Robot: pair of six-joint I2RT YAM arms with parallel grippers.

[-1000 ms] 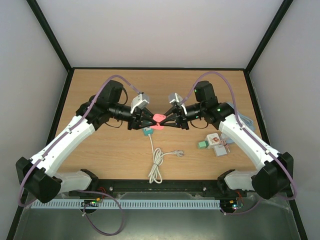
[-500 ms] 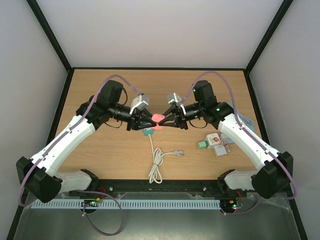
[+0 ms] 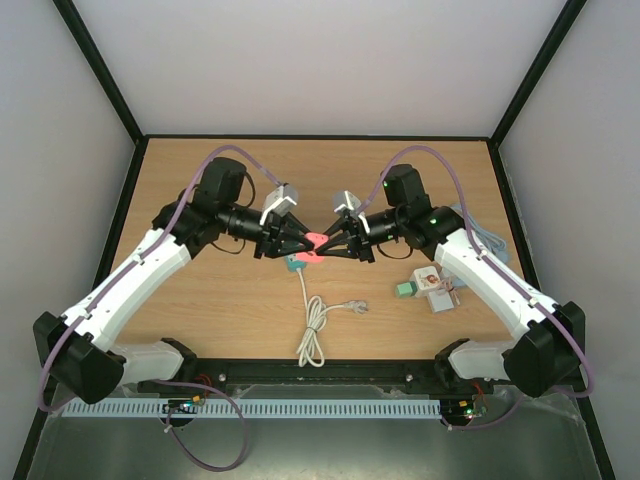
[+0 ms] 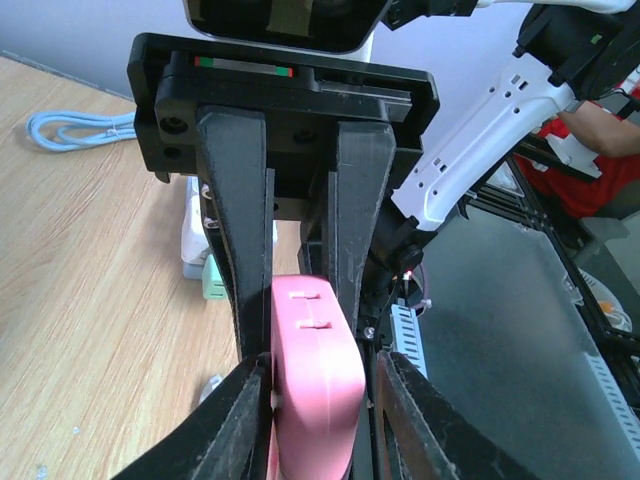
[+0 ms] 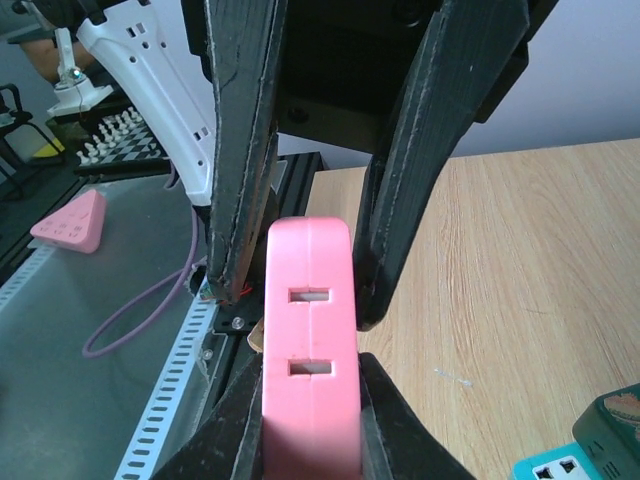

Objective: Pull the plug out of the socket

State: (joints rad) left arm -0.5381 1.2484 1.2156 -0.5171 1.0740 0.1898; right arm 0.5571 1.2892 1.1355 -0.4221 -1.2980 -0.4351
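far from edges (image 3: pixel 320 138), both fingers (image 3: pixel 288 237) clamping pink socket (image 3: pixel 316 240)

A small cluster of green and white adaptors (image 3: pixel 432 290) is seen lying on the wooden table (image 3: pixel 200 310), toward its right side. A coiled light-blue cable (image 4: pixel 75 126) is laid near them

The wooden counter (image 3: pixel 200 300) has a black rim. Near its middle lies a teal socket block (image 3: pixel 295 263), and a white cable (image 3: pixel 312 335) runs from it toward the near edge, looped, ending in a white plug (image 3: pixel 355 307). To the right a green adapter (image 3: pixel 405 290) touches a white one (image 3: pixel 438 290). A light blue cord (image 4: pixel 70 125) lies by the right edge.
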